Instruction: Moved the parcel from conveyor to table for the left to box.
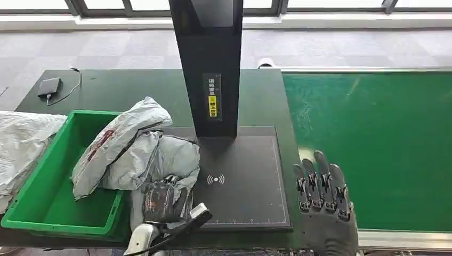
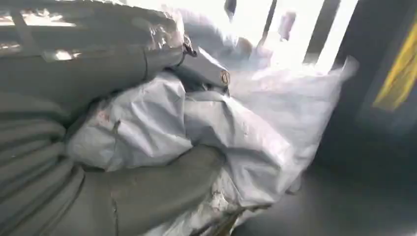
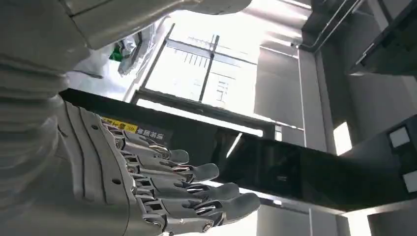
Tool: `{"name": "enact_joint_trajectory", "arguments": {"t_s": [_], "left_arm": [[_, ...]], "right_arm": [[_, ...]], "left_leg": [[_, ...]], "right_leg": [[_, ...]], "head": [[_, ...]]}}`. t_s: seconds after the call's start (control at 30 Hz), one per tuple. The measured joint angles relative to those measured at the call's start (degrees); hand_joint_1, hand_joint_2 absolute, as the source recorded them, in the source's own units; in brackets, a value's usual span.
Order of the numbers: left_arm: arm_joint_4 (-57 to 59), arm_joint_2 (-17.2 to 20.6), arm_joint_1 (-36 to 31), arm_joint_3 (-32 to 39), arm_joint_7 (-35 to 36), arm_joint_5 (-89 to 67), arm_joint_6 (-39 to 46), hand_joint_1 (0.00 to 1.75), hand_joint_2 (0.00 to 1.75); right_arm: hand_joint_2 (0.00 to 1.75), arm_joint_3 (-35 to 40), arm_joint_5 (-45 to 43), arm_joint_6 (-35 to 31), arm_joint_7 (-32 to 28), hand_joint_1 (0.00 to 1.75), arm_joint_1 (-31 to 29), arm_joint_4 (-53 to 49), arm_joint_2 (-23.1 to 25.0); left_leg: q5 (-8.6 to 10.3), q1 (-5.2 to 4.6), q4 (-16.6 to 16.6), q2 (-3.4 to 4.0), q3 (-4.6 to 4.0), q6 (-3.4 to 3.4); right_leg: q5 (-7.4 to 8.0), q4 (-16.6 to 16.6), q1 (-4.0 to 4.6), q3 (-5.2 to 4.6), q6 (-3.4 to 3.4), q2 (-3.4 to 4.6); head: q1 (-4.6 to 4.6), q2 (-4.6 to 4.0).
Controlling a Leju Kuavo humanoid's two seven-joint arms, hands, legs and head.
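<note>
From the head view, we see our left hand (image 1: 165, 200) gripping the grey parcel (image 1: 160, 160) on the tabletop (image 1: 128, 88), beside the green box (image 1: 48, 213) and off the conveyor (image 1: 373, 144); our right hand (image 1: 322, 189) hovers open, holding nothing. At the left wrist, fingers (image 2: 162, 187) clamp crumpled plastic. At the right wrist, fingers (image 3: 196, 191) are extended. We judge only the boxing remains.
</note>
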Motion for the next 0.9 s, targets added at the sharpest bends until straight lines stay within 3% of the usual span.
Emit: {"name": "enact_joint_trajectory", "arguments": {"t_s": [0.07, 0.13, 0.37, 0.77, 0.9], "left_arm": [[-8.08, -0.15, 3.64, 0.31, -9.88, 6.97, 0.41, 1.75, 1.75], [-13.48, -0.37, 5.95, 0.55, -13.91, 10.00, 0.46, 1.75, 1.75], [-22.64, -0.59, 9.63, 0.81, -14.80, 10.93, 0.46, 1.75, 1.75], [-25.38, -0.61, 10.71, 1.13, -15.11, 11.04, 0.44, 1.75, 1.75], [-26.80, -0.63, 11.24, 1.18, -21.57, 15.47, 0.44, 1.75, 1.75]], "right_arm": [[1.75, 0.00, -0.44, -0.87, 0.00, 0.00, 0.98, -0.85, -0.46], [1.75, 0.00, -0.72, -1.33, 0.00, 0.00, 1.50, -1.42, -0.79], [1.75, 0.00, -0.83, -1.40, 0.00, 0.00, 2.30, -2.47, -1.29], [1.75, 0.00, -0.83, -1.40, 0.00, 0.00, 2.49, -2.73, -1.46], [1.75, 0.00, -1.18, -2.14, 0.02, 0.00, 2.79, -2.99, -1.64]], "left_leg": [[-0.01, 0.02, 0.00, -0.05, -0.07, 0.01], [-0.06, 0.02, 0.00, -0.06, -0.11, 0.08], [-0.13, 0.02, 0.00, -0.05, -0.17, 0.11], [-0.08, 0.02, 0.00, -0.05, -0.16, 0.12], [-0.08, 0.02, 0.00, -0.05, -0.18, 0.12]], "right_leg": [[-0.01, -0.01, -0.06, -0.04, 0.00, -0.02], [-0.05, -0.05, -0.05, -0.05, 0.04, -0.04], [-0.06, -0.07, -0.05, -0.10, 0.07, -0.04], [-0.04, -0.06, -0.05, -0.09, 0.06, -0.05], [-0.05, -0.06, -0.05, -0.12, 0.06, -0.05]], "head": [[0.00, 0.00], [0.02, -0.02], [0.00, -0.02], [0.00, -0.02], [0.00, 0.00]]}}
